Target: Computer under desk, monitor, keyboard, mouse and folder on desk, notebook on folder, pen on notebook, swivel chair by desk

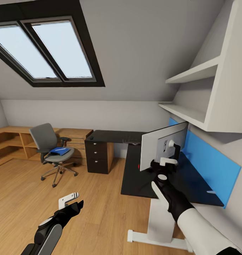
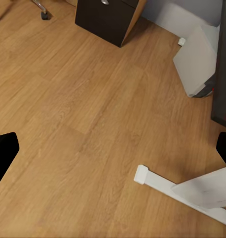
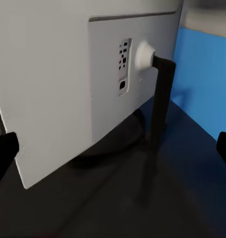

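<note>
We found the monitor (image 1: 160, 150) standing on the black L-shaped tabletop (image 1: 142, 177), its pale back turned toward us and its dark curved stand (image 3: 160, 94) planted in front of the blue wall panel (image 1: 209, 159). Our right pincer (image 1: 168, 161) hung just behind the monitor's back, its jaws spread wide and holding nothing. Our left pincer (image 1: 69, 200) hovered low over the wooden floor (image 2: 83, 109), well apart from the monitor, fingers apart and empty. Across the room from the monitor, the grey swivel chair (image 1: 51, 150) stood clear of the tabletop beside its three-drawer unit (image 1: 97, 156), with the bright blue folder (image 1: 60, 151) lying on its seat. A wire tray (image 1: 131, 141) lay on the far wing of the tabletop behind the monitor. Below the monitor, the white tabletop leg (image 1: 160, 223) rested on the floor.
</note>
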You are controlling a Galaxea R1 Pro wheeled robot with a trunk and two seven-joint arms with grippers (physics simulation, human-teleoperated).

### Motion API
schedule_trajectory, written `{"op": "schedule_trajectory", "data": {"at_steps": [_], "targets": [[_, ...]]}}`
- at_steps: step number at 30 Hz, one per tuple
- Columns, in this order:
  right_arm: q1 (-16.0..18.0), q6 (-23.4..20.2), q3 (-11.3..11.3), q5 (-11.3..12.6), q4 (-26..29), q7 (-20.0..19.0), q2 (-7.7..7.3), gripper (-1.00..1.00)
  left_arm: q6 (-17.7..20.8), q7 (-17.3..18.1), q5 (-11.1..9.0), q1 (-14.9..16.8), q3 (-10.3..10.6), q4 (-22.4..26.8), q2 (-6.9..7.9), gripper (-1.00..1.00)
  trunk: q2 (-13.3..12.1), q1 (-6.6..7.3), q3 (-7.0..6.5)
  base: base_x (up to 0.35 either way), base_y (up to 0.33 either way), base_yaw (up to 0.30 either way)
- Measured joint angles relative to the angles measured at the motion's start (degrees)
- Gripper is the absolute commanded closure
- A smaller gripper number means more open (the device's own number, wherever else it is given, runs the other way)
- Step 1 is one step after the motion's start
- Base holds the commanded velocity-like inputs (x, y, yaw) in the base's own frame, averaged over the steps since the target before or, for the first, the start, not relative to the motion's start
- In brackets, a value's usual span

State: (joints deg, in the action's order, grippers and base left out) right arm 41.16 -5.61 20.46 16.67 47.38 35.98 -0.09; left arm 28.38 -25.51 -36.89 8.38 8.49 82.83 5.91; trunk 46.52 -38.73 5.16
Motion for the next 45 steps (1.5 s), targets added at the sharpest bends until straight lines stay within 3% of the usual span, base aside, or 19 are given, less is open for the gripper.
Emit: {"op": "schedule_trajectory", "data": {"at_steps": [3,9,15,16,19,23,29,45], "targets": [[0.0,-4.46,-0.04,-0.14,4.73,0.08,1.79,-1.0,-0.02,0.0,0.03,0.0,-0.02,-0.02,0.0,-1.0,-1.21,0.66,-0.54,0.0,0.0,0.0],[-0.01,-7.82,-0.02,-0.22,8.32,0.72,4.87,-1.0,-0.04,0.0,0.05,0.0,-0.08,-0.03,0.0,-1.0,-3.62,1.98,-1.62,0.0,0.0,0.0],[-0.29,-8.29,0.81,-0.16,9.37,0.93,5.64,-1.0,-0.12,0.06,0.11,0.0,-0.22,0.03,0.05,-1.0,-5.25,2.87,-2.35,0.0,0.0,0.0],[-2.74,-7.35,3.17,-0.38,9.49,1.04,6.0,-1.0,-0.3,0.27,0.12,0.0,-0.32,0.05,0.07,-1.0,-5.24,2.87,-2.33,0.0,0.0,0.0],[-4.77,-6.03,5.61,-0.93,9.72,1.53,5.92,-1.0,-0.36,0.39,0.13,0.0,-0.35,0.05,0.11,-1.0,-5.25,2.87,-2.34,0.005,0.0,0.0],[-5.64,-4.31,6.87,-1.84,9.56,4.45,5.83,-1.0,-0.44,0.35,0.13,0.0,-0.3,0.18,0.09,-1.0,-5.24,2.89,-2.34,0.181,0.129,0.0],[-5.8,-0.45,6.95,-4.97,7.53,5.12,5.87,-1.0,-0.38,0.3,0.14,0.0,-0.16,0.24,0.09,-1.0,-5.24,2.89,-2.34,0.263,0.171,0.0],[-5.71,2.94,6.46,-8.1,1.68,5.54,6.02,-1.0,-0.39,0.26,0.14,0.0,0.0,0.24,0.0,-1.0,-5.24,2.86,-2.34,0.175,0.04,0.0]]}}
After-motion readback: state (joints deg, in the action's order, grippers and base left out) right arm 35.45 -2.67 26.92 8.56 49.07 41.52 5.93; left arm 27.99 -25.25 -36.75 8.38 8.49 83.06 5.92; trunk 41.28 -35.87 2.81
